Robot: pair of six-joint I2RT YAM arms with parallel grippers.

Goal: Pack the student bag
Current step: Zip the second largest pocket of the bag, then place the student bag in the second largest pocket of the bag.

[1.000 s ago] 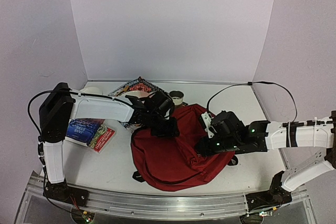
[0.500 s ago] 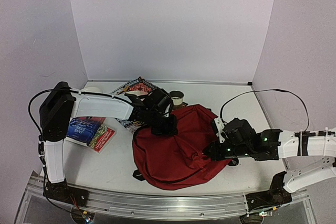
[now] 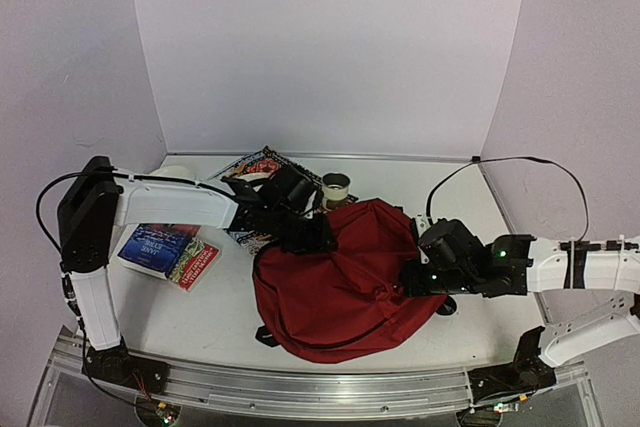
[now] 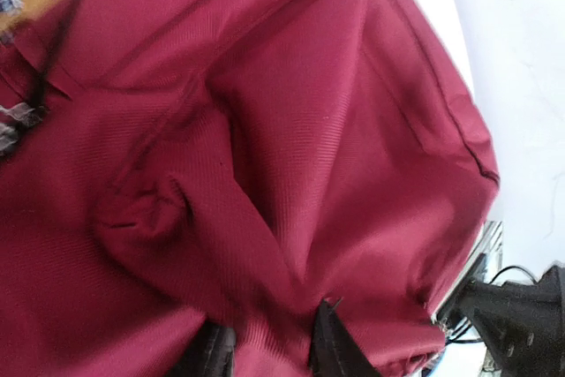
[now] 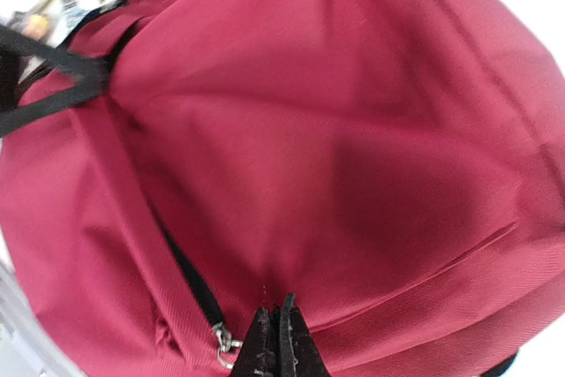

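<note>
From my station I saw the student bag [image 3: 330, 287] lying slumped on the table [image 3: 220, 317] between the two grippers, each of them right up against it. The left gripper [image 3: 312, 237] sat at the bag's far left edge. In its wrist view its fingers [image 4: 328, 346] stood apart, and the red fabric [image 4: 291, 174] filled the frame ahead of them. A fold of that fabric ran down into the gap between the tips. I could not tell whether either tip was pressing on the cloth. The right gripper [image 3: 412, 275] was at the bag's right side, low against the fabric. Its wrist camera showed the two black tips [image 5: 275, 342] closed tight together, resting on or just above the red cloth [image 5: 335, 156]. I could not make out anything pinched between them. Just to the left of those tips in that view a small metal zip pull [image 5: 221, 342] hung from a black zipper line. Further ahead of them and off to the left, the left gripper's black fingers reached over the bag's upper corner. Beyond the left gripper, towards the back wall, lay a colourful magazine [image 3: 262, 162], with a roll of tape [image 3: 337, 186] just beside the bag's far edge. Out to that gripper's left, well apart from the bag, sat a blue book [image 3: 160, 247] with a red one [image 3: 195, 262] touching it.
</note>
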